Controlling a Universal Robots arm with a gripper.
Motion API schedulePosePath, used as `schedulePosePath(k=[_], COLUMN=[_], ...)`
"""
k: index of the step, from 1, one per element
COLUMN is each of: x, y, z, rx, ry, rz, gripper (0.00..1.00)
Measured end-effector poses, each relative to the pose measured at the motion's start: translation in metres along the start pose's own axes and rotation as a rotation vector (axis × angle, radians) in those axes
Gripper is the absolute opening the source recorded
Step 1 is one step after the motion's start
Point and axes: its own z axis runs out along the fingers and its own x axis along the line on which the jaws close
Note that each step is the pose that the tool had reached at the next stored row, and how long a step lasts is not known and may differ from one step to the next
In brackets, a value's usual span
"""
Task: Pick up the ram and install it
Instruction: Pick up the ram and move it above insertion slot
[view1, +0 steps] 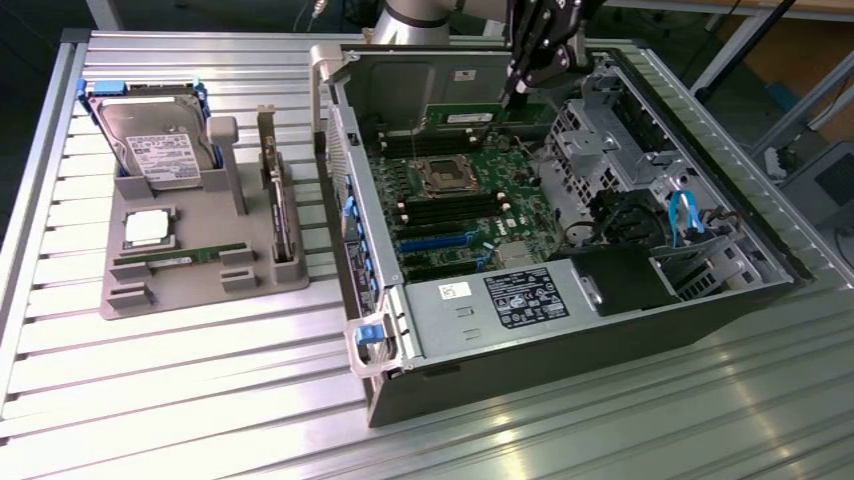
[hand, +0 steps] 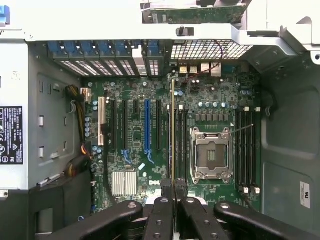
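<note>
1. Where the arm comes down into the open computer case, the gripper is clenched on the ram, pinching it near one end.
2. Seen from the exterior view, the ram juts from the fingers toward the exterior view's left. Its long edge is roughly level and its white label faces the camera. It sits over the far part of the motherboard.
3. Seen from the wrist view, the ram shows edge-on as a thin pale line. It runs straight out from the gripper, held between the two black fingers.
4. That line lies along the black memory slots, just beside the CPU socket. Whether the ram touches a slot cannot be told.
5. Outside the case, at the exterior view's left, a grey tray holds a hard drive, an upright expansion card and a second green stick. All are well apart from the gripper.
</note>
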Motion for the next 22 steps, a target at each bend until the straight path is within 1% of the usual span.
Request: schedulePosePath(k=[22], x=[0.000], y=[-0.0009], z=[0.0139], rx=[0.0000], ry=[0.0001], rz=[0.000], gripper=[0.12])
